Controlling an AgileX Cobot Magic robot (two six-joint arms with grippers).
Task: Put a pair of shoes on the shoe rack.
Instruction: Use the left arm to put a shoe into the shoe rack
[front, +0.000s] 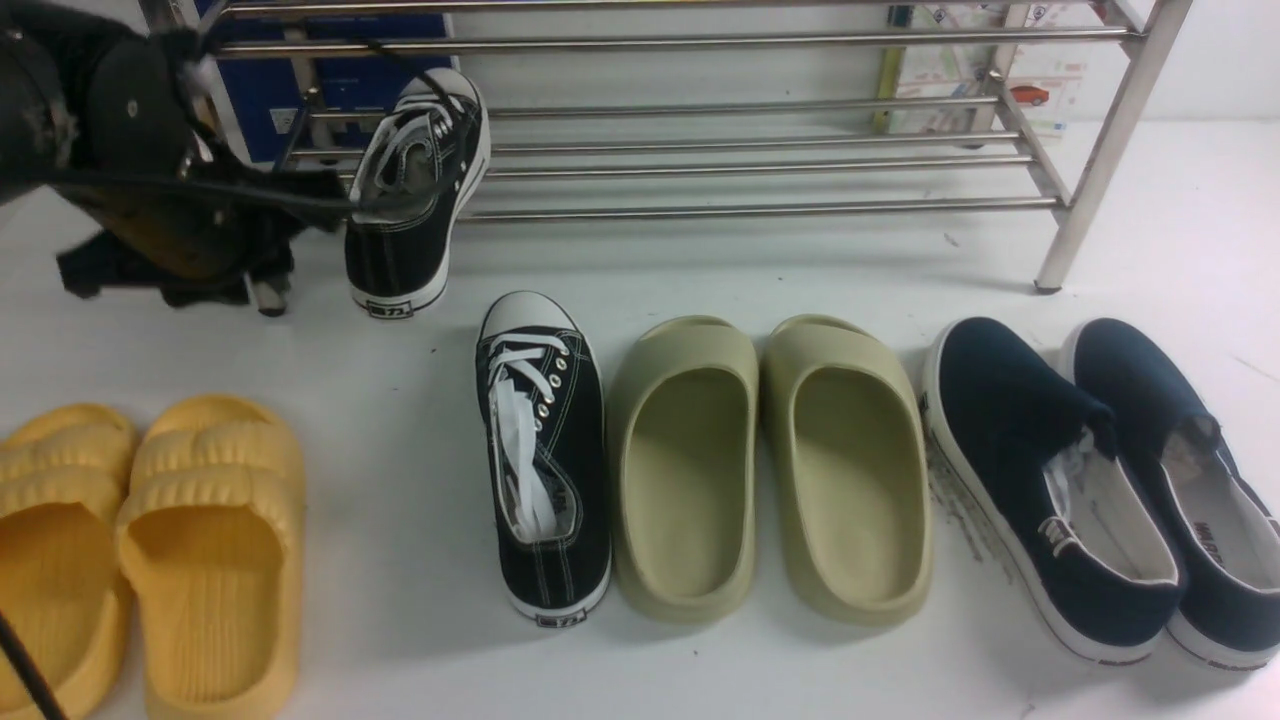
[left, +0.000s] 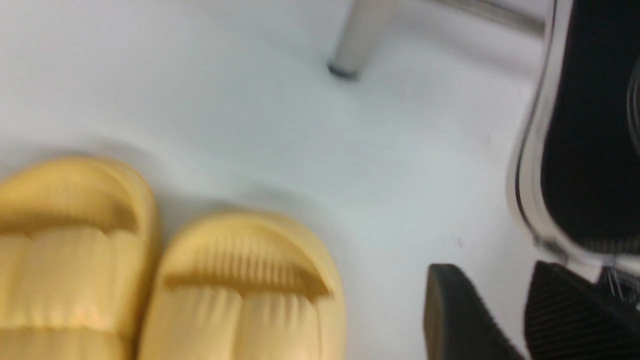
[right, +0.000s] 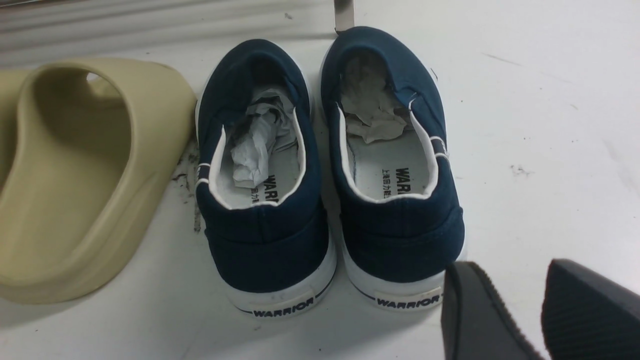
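One black canvas sneaker (front: 420, 190) with a white toe cap is tilted steeply, toe up against the lower rails of the steel shoe rack (front: 760, 210), heel down in front of it. My left gripper (front: 335, 195) is at its left side by the opening. In the left wrist view the left gripper (left: 480, 270) has a gap with bare floor between its fingers, and the sneaker (left: 585, 150) lies just beyond one finger. The other black sneaker (front: 545, 460) lies flat on the floor, toe towards the rack. My right gripper (right: 495, 267) is open and empty on the near side of the navy slip-ons.
Yellow slippers (front: 150, 550) lie front left, also in the left wrist view (left: 165, 285). Olive slippers (front: 770, 470) sit right of the floor sneaker. Navy slip-ons (front: 1090, 480) lie far right, stuffed with paper (right: 260, 135). A rack leg (left: 350, 50) stands near the left gripper.
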